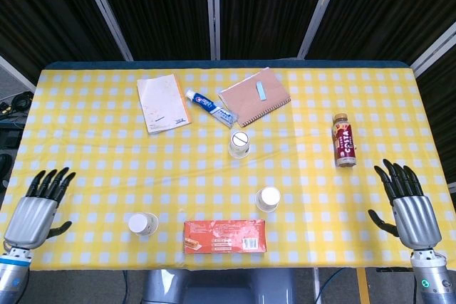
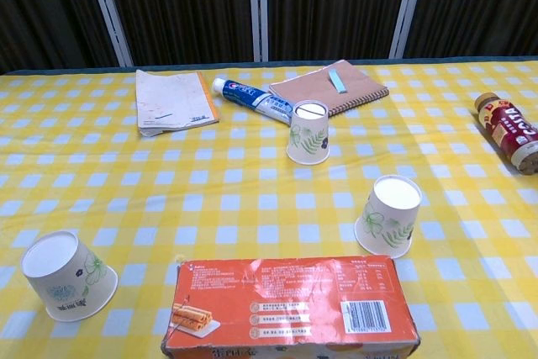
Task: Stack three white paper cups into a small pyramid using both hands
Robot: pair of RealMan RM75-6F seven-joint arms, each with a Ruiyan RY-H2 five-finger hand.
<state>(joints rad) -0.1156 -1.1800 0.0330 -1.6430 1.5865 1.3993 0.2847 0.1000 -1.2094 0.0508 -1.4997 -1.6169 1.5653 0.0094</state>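
Nothing is stacked yet. The three cups stand upside down and well apart on the yellow-checked counter (image 1: 85, 133): the far cup (image 1: 240, 143) sits just in front of the brown notebook (image 1: 254, 96), the middle cup (image 1: 268, 198) stands right of centre, and the near-left cup (image 1: 142, 223) is close to the front edge, beside the orange snack box (image 1: 225, 236).

Both hands hover at the near corners with fingers spread and nothing in them. The left hand (image 1: 37, 210) is out beyond the near-left cup, and the right hand (image 1: 406, 204) hangs far from any cup, with the middle cup the closest to it.

The risks look plain from here. These cups are light paper, wider at the rim on the cloth than at the top, so I expect a hard squeeze would dent one and a glancing finger would tip it or send it skidding. The snack box crowds the lane between the near-left cup and the middle cup, and a hand sweeping in low could shove it or knock a cup against it. The far cup sits near the toothpaste tube (image 1: 210, 107) and notebook, so an overreach there could drag clutter along. The bottle (image 1: 344, 139) lies on its side to the right and might roll if the right arm brushes it. The last placement seems the most delicate: two base cups set too far apart would let the third drop between them.
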